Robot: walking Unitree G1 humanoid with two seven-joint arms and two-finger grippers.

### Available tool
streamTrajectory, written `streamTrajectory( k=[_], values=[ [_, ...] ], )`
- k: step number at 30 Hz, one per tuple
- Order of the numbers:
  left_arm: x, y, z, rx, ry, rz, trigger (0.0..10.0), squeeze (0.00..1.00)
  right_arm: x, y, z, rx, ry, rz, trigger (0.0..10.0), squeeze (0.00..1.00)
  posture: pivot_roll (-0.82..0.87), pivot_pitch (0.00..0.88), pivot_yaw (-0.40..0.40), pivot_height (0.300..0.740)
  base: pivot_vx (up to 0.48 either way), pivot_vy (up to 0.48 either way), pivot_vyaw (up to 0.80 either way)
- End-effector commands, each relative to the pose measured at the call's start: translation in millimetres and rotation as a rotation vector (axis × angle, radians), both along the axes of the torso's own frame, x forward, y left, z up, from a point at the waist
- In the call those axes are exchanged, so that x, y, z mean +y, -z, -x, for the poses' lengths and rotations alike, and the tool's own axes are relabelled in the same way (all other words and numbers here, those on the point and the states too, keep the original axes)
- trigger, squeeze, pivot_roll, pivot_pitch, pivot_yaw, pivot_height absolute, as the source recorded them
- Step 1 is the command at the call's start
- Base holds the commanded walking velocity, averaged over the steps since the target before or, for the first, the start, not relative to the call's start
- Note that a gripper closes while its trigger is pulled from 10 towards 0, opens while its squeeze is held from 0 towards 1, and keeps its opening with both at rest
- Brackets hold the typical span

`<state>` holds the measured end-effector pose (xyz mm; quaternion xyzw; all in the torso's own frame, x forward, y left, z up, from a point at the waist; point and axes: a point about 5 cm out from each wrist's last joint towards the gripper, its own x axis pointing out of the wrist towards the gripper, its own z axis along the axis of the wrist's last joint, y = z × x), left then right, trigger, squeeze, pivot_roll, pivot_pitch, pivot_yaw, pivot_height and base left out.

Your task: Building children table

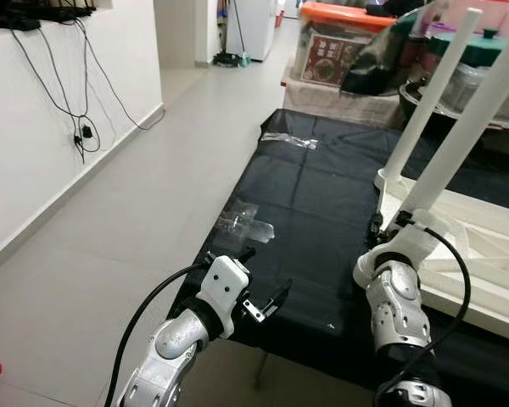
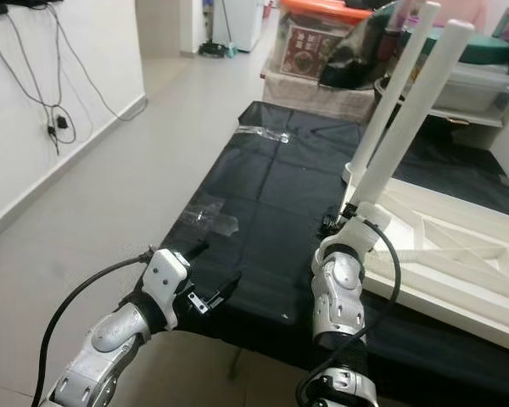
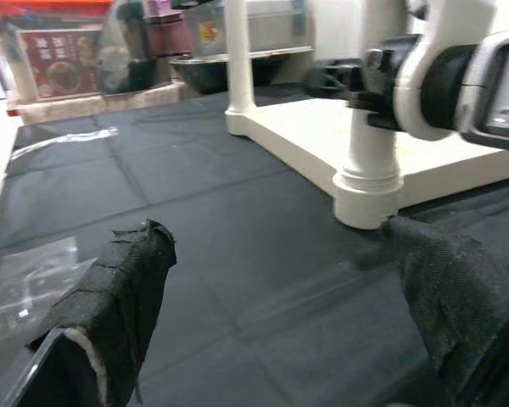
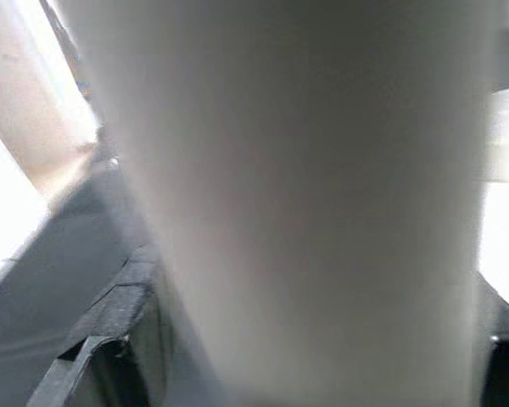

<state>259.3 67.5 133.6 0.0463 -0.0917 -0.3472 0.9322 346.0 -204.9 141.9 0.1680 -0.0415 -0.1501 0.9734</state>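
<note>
Red box label (image 1: 327,58), writing seemingly illegible

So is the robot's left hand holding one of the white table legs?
No, the left gripper hangs open over the black cloth with nothing between its jaws; the right gripper is at the near white leg.

Home hallway, tiled floor (image 1: 153,170), storage boxes (image 1: 339,38)

Black-covered table (image 1: 322,203) bears upturned white tabletop (image 1: 483,246), clear wrappers (image 1: 242,222).
</note>
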Motion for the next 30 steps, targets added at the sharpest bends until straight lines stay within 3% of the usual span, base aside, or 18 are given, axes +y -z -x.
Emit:
streamTrajectory(
  k=[1, 2, 4, 7, 10, 11, 12, 17, 19, 21, 22, 23, 24, 25, 29, 30],
  values=[
    [-1.8, 4, 0.5, 0.025, 0.007, -0.002, 10.0, 0.0, 13.2, -5, -7.5, -0.071, -0.156, -0.075, 10.0, 0.0, 0.13, 0.0, -0.107, 0.74, 0.0, 0.0, 0.0],
    [-1.8, 4, 0.5, 0.025, 0.007, -0.002, 10.0, 0.0, 13.2, -5, -7.5, -0.071, -0.156, -0.075, 10.0, 0.0, 0.13, 0.0, -0.107, 0.74, 0.0, 0.0, 0.0],
    [-1.3, 4, 0.2, 0.024, 0.006, -0.001, 10.0, 0.0, 14.3, -10, -6.5, -0.119, -0.39, -0.085, 10.0, 0.0, 0.13, 0.0, -0.107, 0.74, 0.0, 0.0, 0.0],
    [-1.2, 4, 0.0, 0.024, 0.006, -0.001, 10.0, 0.0, 13.4, -12, -4.2, -0.128, -0.448, -0.066, 10.0, 0.0, 0.12, 0.0, -0.106, 0.74, 0.0, 0.0, 0.0],
    [-1.5, 4, 0.0, 0.024, 0.009, -0.002, 10.0, 0.0, 12.8, -14, 15.2, -0.103, -0.905, 0.062, 10.0, 0.0, 0.12, 0.0, -0.102, 0.74, 0.0, 0.0, 0.0],
    [-1.5, 4, 0.0, 0.024, 0.009, -0.002, 10.0, 0.0, 12.8, -14, 15.2, -0.103, -0.905, 0.062, 10.0, 0.0, 0.12, 0.0, -0.102, 0.74, 0.0, 0.0, 0.0],
    [-2.1, 4, 0.3, 0.023, 0.011, -0.003, 10.0, 0.0, 17.4, -10, 24.1, -0.067, -1.144, 0.136, 10.0, 0.0, 0.13, 0.0, -0.105, 0.74, 0.0, 0.0, 0.0],
    [-2.4, 4, 0.6, 0.022, 0.01, -0.004, 10.0, 0.0, 22.0, -5, 26.8, -0.018, -1.318, 0.188, 10.0, 0.0, 0.13, 0.0, -0.105, 0.74, 0.0, 0.0, 0.0],
    [-2.4, 4, 0.6, 0.022, 0.01, -0.004, 10.0, 0.0, 22.0, -5, 26.8, -0.018, -1.318, 0.188, 10.0, 0.0, 0.13, 0.0, -0.105, 0.74, 0.0, 0.0, 0.0],
    [-1.9, 4, 0.6, 0.022, 0.008, -0.004, 10.0, 0.0, 32.8, -5, 28.5, -0.006, -1.432, 0.213, 10.0, 0.0, 0.14, 0.0, -0.11, 0.74, 0.0, 0.0, 0.0],
    [-1.9, 4, 0.6, 0.022, 0.008, -0.004, 10.0, 0.0, 32.8, -5, 28.5, -0.006, -1.432, 0.213, 10.0, 0.0, 0.14, 0.0, -0.11, 0.74, 0.0, 0.0, 0.0],
    [-1.8, 4, 0.4, 0.023, 0.008, -0.005, 10.0, 0.0, 39.4, -1, 29.8, 0.017, -1.477, 0.238, 9.3, 0.0, 0.14, 0.0, -0.11, 0.74, 0.0, 0.0, 0.0],
    [-1.8, 4, 0.3, 0.024, 0.008, -0.005, 10.0, 0.0, 43.2, 1, 31.2, 0.036, -1.51, 0.253, 9.3, 0.0, 0.14, 0.0, -0.11, 0.74, 0.0, 0.0, 0.0],
    [-2.0, 4, 0.3, 0.023, 0.009, -0.007, 10.0, 0.0, 46.1, 5, 27.8, 0.057, -1.474, 0.285, 0.0, 0.0, 0.14, 0.0, -0.11, 0.74, 0.0, 0.0, 0.0],
    [-2.3, 4, 0.3, 0.022, 0.011, -0.008, 10.0, 0.0, 47.4, 8, 18.6, 0.076, -1.374, 0.332, 0.0, 0.0, 0.14, 0.0, -0.11, 0.74, 0.0, 0.0, 0.0],
    [-2.3, 4, 0.3, 0.022, 0.011, -0.008, 10.0, 0.0, 44.7, 7, 9.7, 0.059, -1.238, 0.317, 0.0, 0.0, 0.14, 0.0, -0.11, 0.74, 0.0, 0.0, 0.0]
  ],
)
